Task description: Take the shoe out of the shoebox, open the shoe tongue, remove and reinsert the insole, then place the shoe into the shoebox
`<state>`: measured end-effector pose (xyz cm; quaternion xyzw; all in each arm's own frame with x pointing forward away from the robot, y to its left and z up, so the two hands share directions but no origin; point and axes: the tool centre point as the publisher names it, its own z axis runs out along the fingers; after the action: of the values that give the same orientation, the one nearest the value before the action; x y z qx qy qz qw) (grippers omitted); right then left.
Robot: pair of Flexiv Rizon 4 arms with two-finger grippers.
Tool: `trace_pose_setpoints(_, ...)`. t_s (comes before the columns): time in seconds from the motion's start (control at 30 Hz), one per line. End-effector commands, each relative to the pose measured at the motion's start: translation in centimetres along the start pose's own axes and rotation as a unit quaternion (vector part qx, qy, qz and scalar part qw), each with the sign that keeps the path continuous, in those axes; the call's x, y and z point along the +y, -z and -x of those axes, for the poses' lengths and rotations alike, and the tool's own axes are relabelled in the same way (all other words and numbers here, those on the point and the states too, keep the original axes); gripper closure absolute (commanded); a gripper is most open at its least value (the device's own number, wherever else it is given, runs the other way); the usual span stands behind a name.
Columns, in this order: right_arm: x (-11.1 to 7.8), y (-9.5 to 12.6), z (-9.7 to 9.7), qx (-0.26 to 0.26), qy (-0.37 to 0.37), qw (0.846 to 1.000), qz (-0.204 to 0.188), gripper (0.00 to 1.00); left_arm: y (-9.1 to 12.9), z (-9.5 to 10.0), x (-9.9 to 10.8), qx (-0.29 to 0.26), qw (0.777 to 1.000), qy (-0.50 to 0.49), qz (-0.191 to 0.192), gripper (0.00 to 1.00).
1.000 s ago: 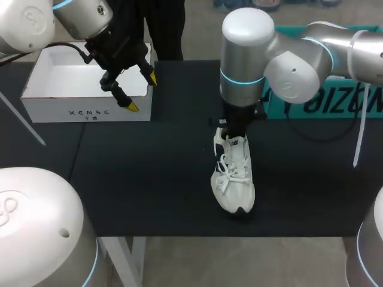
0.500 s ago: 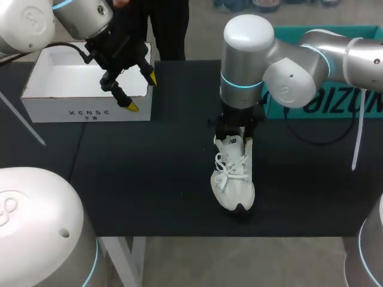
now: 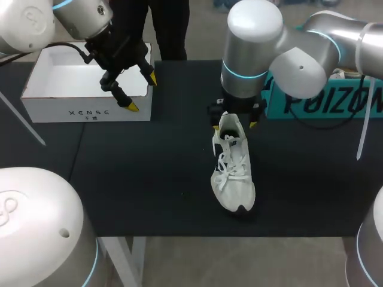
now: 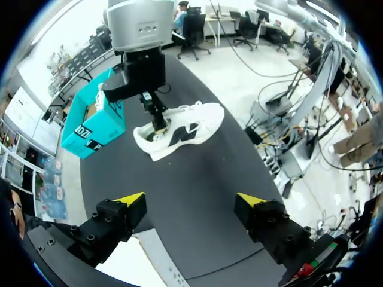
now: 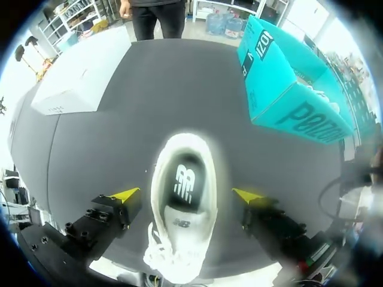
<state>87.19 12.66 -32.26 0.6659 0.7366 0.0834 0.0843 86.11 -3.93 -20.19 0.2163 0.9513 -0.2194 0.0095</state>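
My right gripper (image 5: 187, 195) hangs directly over the heel opening of the white shoe (image 3: 233, 170), fingers spread wide to either side of the collar and touching nothing, while the shoe stands upright on its sole near the middle of the black table (image 3: 149, 179), out of the box, its toe pointing toward my base. My left gripper (image 3: 142, 92) is likewise released and holds nothing, poised at the near corner of the white shoebox (image 3: 60, 110), well apart from the shoe. The insole (image 5: 185, 182) shows inside the collar, lying flat in place. The risk, as I judge it, is that nothing pins the shoe down: a pull on the tongue or insole by one arm alone could drag or tip the whole shoe, and the laces (image 3: 230, 167) look done up, which may keep the tongue from opening far. Fingers lowered off-centre could also catch the heel wall instead of the insole. On the count: two shoes (one of them in the teal box), one insole, one white shoebox, one teal box (image 3: 317, 101) at the table's far right, and two grippers.
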Motion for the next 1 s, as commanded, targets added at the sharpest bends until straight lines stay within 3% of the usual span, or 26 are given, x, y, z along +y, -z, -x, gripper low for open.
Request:
trace_pose_setpoints(0.03,-1.5,1.8,0.2,0.001,0.002,1.000,0.013,0.00,0.0,0.0,0.0,0.001,1.000,0.000,0.001,0.00)
trace_pose_setpoints(0.13,-2.3,2.4,0.0,0.003,0.004,1.000,0.014,0.03,0.0,0.0,0.0,0.001,1.000,0.000,0.001,0.00)
trace_pose_setpoints(0.17,-2.5,2.5,-0.1,0.002,0.006,1.000,0.014,0.50,0.0,0.0,0.0,0.001,1.000,0.000,0.001,0.00)
trace_pose_setpoints(0.2,-2.8,2.5,-0.1,-0.001,0.008,1.000,0.011,0.65,0.0,0.0,0.0,0.001,1.000,0.000,0.001,0.00)
trace_pose_setpoints(0.23,-3.1,2.5,-0.1,-0.001,0.008,1.000,0.011,0.93,0.0,0.0,0.0,0.001,1.000,0.000,0.001,0.00)
trace_pose_setpoints(0.27,-3.4,2.4,-0.1,-0.001,0.008,1.000,0.006,1.00,0.0,0.0,0.0,0.001,1.000,0.000,0.001,0.00)
trace_pose_setpoints(0.63,-6.0,1.0,0.0,-0.002,0.006,1.000,-0.022,1.00,0.0,0.0,0.0,0.001,1.000,0.000,0.001,0.00)
trace_pose_setpoints(1.0,-5.7,-2.4,0.0,0.012,-0.003,0.999,-0.046,1.00,0.0,0.0,0.0,0.001,1.000,0.000,0.001,0.00)
